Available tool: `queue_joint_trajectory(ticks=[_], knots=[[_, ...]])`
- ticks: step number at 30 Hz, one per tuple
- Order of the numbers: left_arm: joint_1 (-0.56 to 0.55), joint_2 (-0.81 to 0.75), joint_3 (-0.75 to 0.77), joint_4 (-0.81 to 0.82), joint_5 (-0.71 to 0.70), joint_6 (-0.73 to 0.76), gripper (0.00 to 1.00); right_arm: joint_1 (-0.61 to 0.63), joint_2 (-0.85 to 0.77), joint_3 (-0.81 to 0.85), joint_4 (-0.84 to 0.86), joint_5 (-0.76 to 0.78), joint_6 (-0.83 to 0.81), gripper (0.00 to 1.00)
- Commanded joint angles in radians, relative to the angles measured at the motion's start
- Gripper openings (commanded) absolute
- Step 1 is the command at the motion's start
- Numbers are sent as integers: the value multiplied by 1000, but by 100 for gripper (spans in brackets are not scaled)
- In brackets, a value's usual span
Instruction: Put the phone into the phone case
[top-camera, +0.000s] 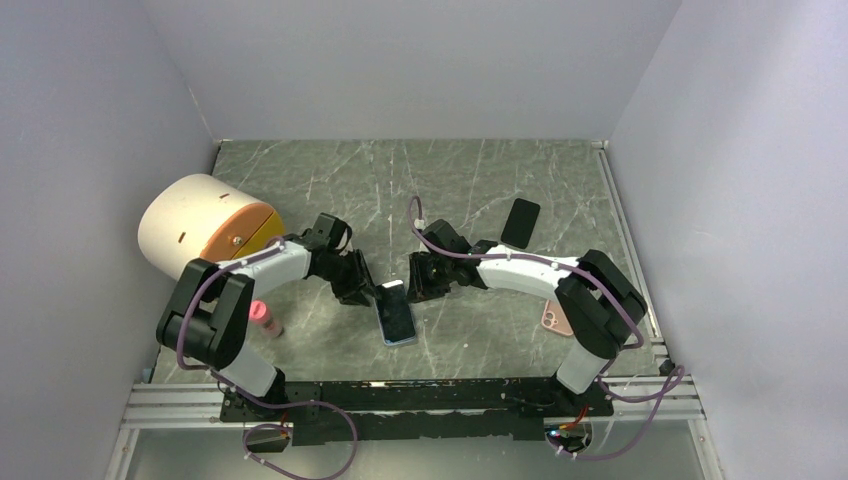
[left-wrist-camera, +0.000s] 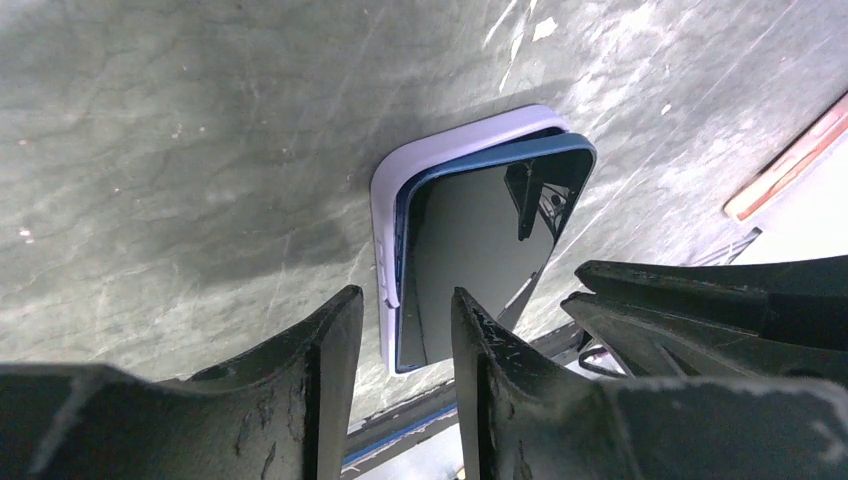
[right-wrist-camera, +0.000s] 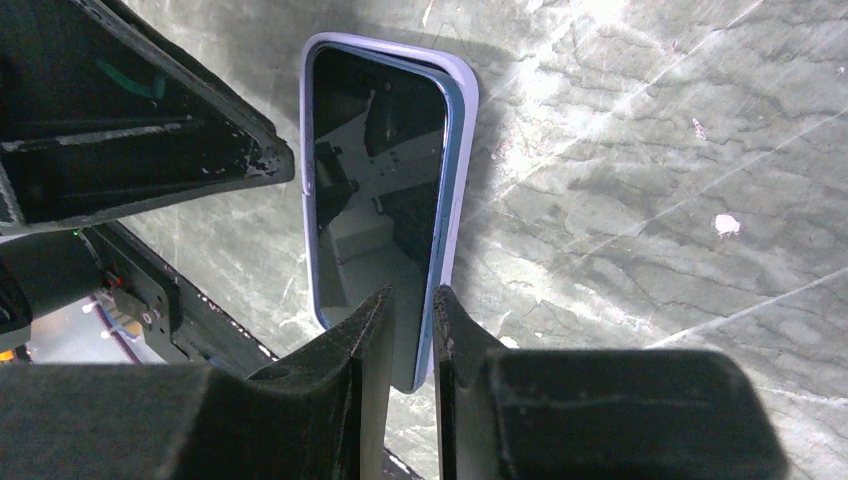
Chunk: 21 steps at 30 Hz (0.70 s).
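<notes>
A blue phone (top-camera: 396, 312) with a dark screen lies face up in a lilac phone case (left-wrist-camera: 385, 190) on the table, between both grippers. It sits skewed, and the case rim shows along one long side and the far end (right-wrist-camera: 462, 150). My left gripper (top-camera: 362, 290) hovers at the phone's far-left corner, and its fingers (left-wrist-camera: 335, 330) stand a little apart with nothing between them. My right gripper (top-camera: 418, 282) is over the phone's (right-wrist-camera: 375, 170) other long edge. Its fingers (right-wrist-camera: 372, 320) are almost together and hold nothing.
A white and orange cylinder (top-camera: 205, 230) stands at the left. A pink tube (top-camera: 265, 318) lies by the left arm. A black phone-shaped slab (top-camera: 520, 222) lies at the back right. A pink phone (top-camera: 552, 318) lies by the right arm. A black rail (top-camera: 420, 395) runs along the near edge.
</notes>
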Motion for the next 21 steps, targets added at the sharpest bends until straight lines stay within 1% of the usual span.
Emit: queue_joint_trajectory(ticks=[1, 6, 14, 21], knots=[[-6, 7, -39, 98, 79, 14, 44, -2, 4, 3, 49, 4, -10, 23], [-8, 19, -61, 152, 121, 11, 44, -2, 20, -17, 83, -14, -3, 21], [-22, 35, -67, 180, 139, 10, 44, -2, 37, -34, 109, -14, 6, 19], [-36, 40, -68, 190, 152, 20, 44, -2, 46, -58, 155, -47, 20, 10]])
